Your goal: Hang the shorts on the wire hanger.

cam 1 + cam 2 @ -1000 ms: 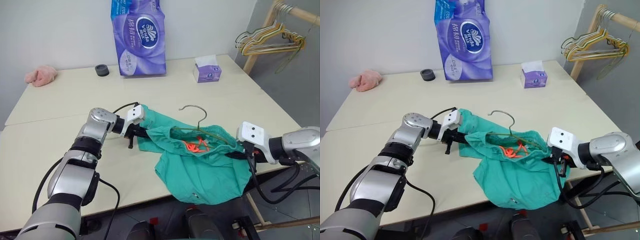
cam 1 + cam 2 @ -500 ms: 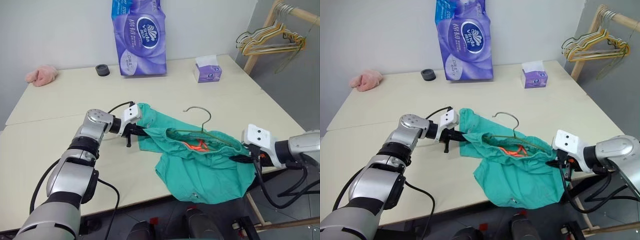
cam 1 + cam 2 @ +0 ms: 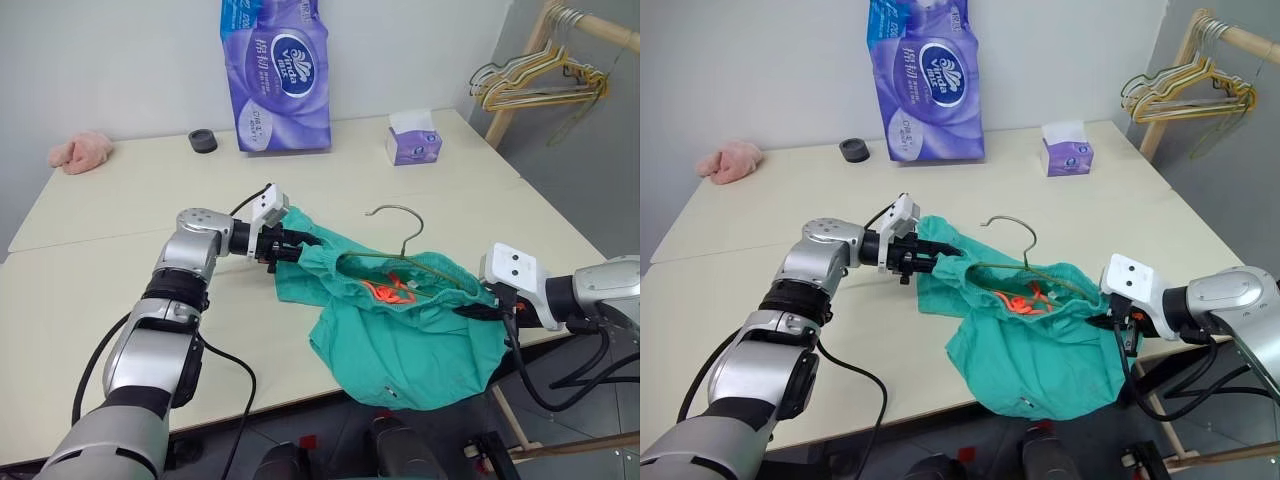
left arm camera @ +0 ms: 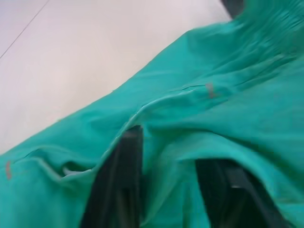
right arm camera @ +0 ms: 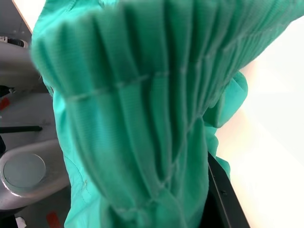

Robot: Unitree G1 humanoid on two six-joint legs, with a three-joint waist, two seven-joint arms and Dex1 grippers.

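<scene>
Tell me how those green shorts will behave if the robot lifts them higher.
The shorts will probably sag and fold: one leg already droops over the table edge. They look light, bunching easily at the right gripper. The wire hanger inside the waistband may shift as the cloth moves.

**Even indoor light, sharp head views, soft wrist views**

The head views are bright and evenly lit, with soft light from above. The pale table (image 3: 90, 290) shows no hard glare, and the shadows on it are faint and diffuse; a weak one lies under the shorts (image 3: 400, 335) at the table's front edge. The floor below that edge is noticeably darker. Objects at the back, such as the purple package (image 3: 277, 75), have a mild sheen on the wrapping but stay readable. Straight edges look straight, with little bending toward the borders. The left wrist view is smeared, its green cloth and dark fingers (image 4: 118, 185) soft-edged. The right wrist view is out of focus on the close, gathered fabric, and the table behind it is washed out to near white.
</scene>
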